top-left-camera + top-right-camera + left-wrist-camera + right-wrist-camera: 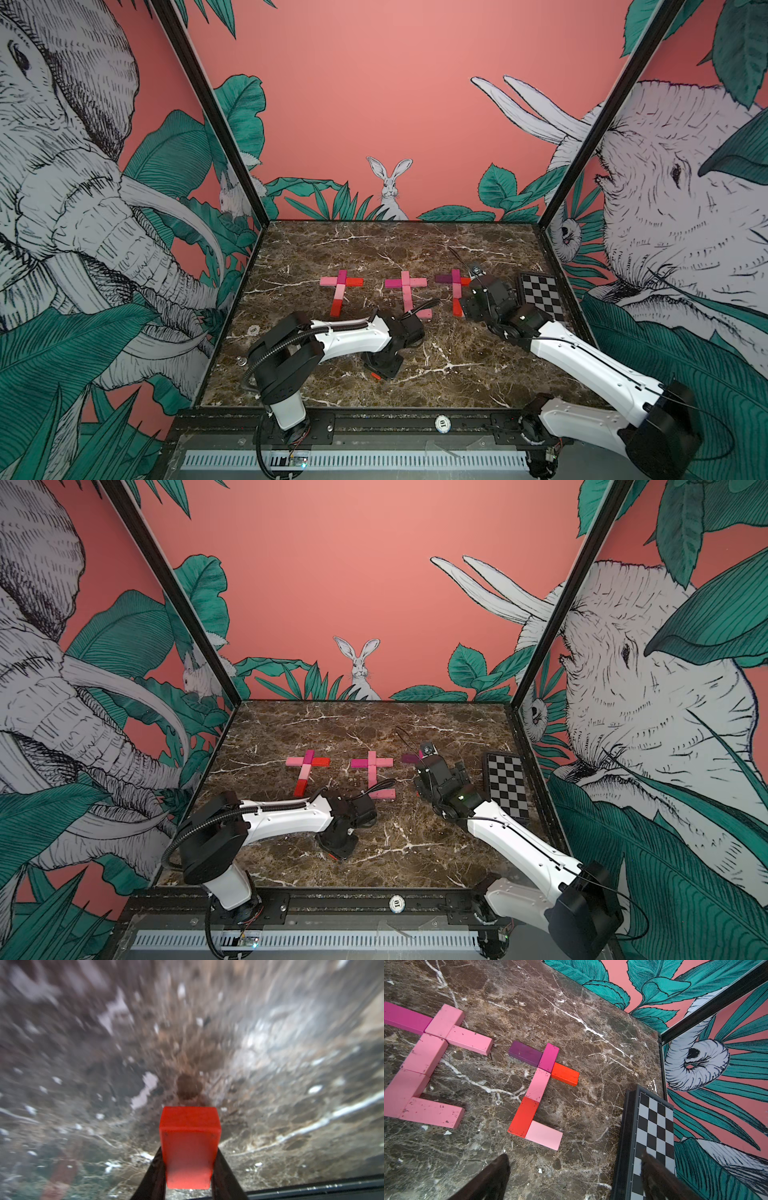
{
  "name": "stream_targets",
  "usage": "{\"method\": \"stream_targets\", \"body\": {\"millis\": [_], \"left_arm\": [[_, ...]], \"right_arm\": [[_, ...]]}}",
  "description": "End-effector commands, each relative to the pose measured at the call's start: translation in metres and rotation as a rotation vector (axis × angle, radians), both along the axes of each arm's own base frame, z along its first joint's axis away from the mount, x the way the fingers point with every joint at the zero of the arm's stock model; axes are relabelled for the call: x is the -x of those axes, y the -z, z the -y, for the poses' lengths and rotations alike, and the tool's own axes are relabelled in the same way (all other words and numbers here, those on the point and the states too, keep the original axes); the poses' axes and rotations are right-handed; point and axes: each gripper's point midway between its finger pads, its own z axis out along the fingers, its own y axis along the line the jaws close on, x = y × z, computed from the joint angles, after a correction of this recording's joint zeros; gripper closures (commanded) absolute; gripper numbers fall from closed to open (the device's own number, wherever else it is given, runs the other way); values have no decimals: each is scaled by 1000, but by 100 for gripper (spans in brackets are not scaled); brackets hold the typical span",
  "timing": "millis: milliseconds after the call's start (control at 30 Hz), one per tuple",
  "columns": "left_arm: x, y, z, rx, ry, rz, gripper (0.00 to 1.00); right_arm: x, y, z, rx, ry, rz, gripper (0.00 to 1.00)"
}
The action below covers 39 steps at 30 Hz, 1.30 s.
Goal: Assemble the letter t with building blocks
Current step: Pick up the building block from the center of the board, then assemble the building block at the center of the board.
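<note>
In both top views building blocks [406, 286] form three t shapes on the desk [415, 249]; the left gripper [379, 371] points down nearer the front.

Left wrist: it pinches a red block [189, 1138] by its side faces; stiff, light, probably slick.

Right wrist: right gripper [575, 1157] spread wide, empty, beside the checkerboard plate [652, 1126].

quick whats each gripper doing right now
left gripper: closed, holding a red block.
right gripper: open, holding nothing.
</note>
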Motion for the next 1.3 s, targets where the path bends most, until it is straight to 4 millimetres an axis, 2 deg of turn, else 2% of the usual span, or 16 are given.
{"method": "stream_targets", "body": {"millis": [0, 133, 300, 467, 633, 767, 967, 1033, 1167, 1267], "left_arm": [[-29, -21, -12, -39, 71, 43, 100], [-60, -47, -12, -1, 194, 78, 100], [-97, -80, -8, -1, 462, 204, 100], [-103, -98, 8, 91, 735, 275, 100], [-109, -115, 2, 214, 839, 279, 100], [-123, -115, -19, 233, 874, 269, 100], [-151, -104, -49, 229, 848, 226, 100], [-160, -100, -54, 240, 849, 208, 100], [-173, -91, -49, 268, 857, 195, 100], [-185, -75, -54, 215, 876, 172, 100]], "right_arm": [[-1, -8, 5, -5, 21, 35, 4], [2, -9, 9, 2, 27, 43, 4], [1, -10, 8, -12, 28, 56, 4], [1, -12, 9, -18, 28, 65, 4], [2, -12, 9, -25, 23, 75, 4], [1, -12, 8, -25, 20, 78, 4], [0, -13, 9, -20, 18, 81, 4], [0, -12, 9, -18, 19, 80, 4], [-1, -11, 8, -17, 16, 75, 3], [-2, -11, 8, -7, 10, 69, 4]]}}
